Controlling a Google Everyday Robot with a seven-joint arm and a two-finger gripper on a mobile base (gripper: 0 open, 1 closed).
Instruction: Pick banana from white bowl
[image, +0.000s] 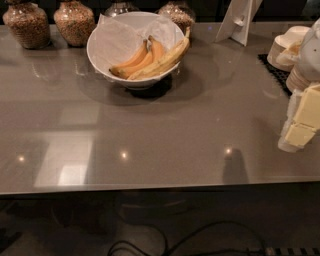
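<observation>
The white bowl (95, 52), lined with crinkled white paper, stands at the back middle of the grey table. The banana (166, 58), long and pale yellow with brown streaks, lies along the bowl's right side with its dark stem tip poking over the rim at the upper right. Two shorter orange-yellow bananas (137, 59) lie just left of it. My gripper (301, 122), white with pale yellow pads, hangs at the far right edge of the view, well to the right of the bowl and nearer the front, empty.
Several glass jars of grain (27, 24) line the back left behind the bowl. A white stand (240, 20) is at the back right. Stacked cream bowls (287, 44) sit on a black mat (274, 70) at the right. The table's front edge (150, 187) runs below, with cables on the floor.
</observation>
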